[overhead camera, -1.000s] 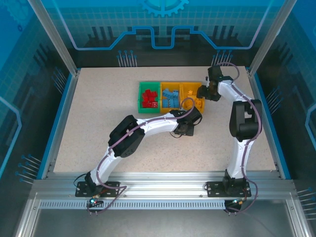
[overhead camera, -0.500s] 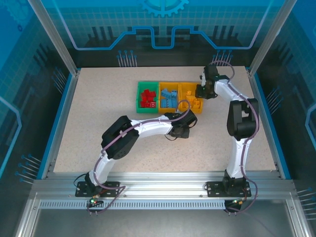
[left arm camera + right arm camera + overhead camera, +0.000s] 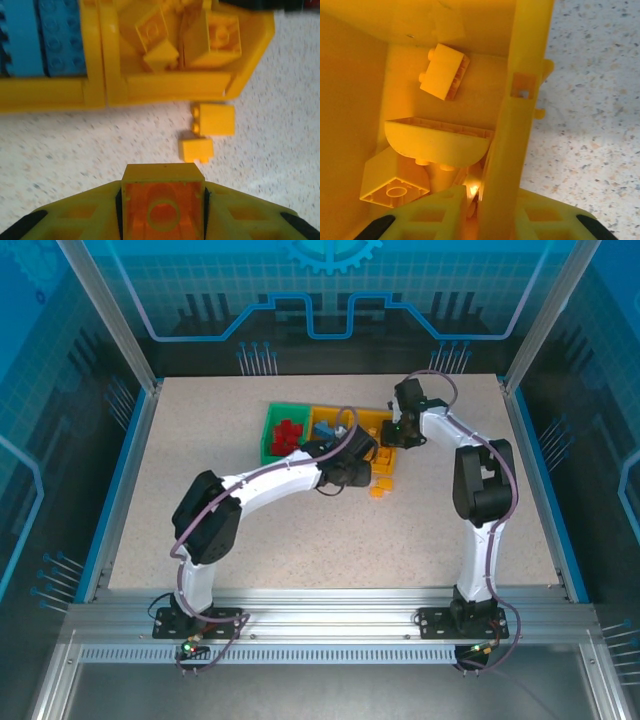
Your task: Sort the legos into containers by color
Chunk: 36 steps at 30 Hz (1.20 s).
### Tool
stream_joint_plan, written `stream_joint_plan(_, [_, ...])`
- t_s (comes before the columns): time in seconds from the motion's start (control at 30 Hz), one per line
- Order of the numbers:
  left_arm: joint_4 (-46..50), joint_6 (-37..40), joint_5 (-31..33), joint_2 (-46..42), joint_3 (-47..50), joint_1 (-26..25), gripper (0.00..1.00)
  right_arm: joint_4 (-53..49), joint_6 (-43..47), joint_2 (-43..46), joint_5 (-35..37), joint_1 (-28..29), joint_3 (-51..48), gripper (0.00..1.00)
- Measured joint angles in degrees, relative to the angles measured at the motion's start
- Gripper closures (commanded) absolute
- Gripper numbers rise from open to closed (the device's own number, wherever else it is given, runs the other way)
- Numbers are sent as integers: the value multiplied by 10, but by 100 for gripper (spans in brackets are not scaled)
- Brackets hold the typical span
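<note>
L arm: left pincer (image 3: 162, 196) closed on the held lego (image 3: 162, 215), an orange-yellow brick, underside facing the wrist camera, over bare desk (image 3: 75, 155). Just beyond it, two loose legos (image 3: 214, 119), orange-yellow, lie on the desk beside the near wall of the right-end bin (image 3: 175, 85).

R arm: right pincer (image 3: 492, 207) clamped across that bin's wall; orange-yellow bricks (image 3: 445, 70) inside.

Joined row sits towards the desk's far edge, about mid-width: green bin (image 3: 268, 435) with red legos (image 3: 288, 432), middle bin (image 3: 45, 95) with blue legos (image 3: 55, 40)
</note>
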<state>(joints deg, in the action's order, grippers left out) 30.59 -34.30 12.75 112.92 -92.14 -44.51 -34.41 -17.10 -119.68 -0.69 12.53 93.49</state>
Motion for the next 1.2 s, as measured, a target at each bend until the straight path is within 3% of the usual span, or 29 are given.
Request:
stream_joint_plan(0.13, [9,27,1,16,-64,29,59,0,0,0,0,14,6,59])
stream_joint_plan(0.23, [8,49,1,49,-131,42,59,3,-4,0,-1,21,7,36])
stream_joint_plan(0.43, [16,79,-2,130,-220,50,57,2,-14,20,0,16,-9,24])
stream_joint_plan(0.8, [35,92,-10,184,-241,83,35,-6,-60,201,17,3,-175,20])
stream_joint_plan(0.87, [35,89,-10,184,-240,83,25,-3,-71,225,19,7,-209,20])
stream_joint_plan(0.97, [19,87,-14,174,-222,82,1,-2,-88,254,29,27,-258,21])
stream_joint_plan(1.2, [1,73,-17,92,-122,82,1,17,-145,288,49,107,-339,24])
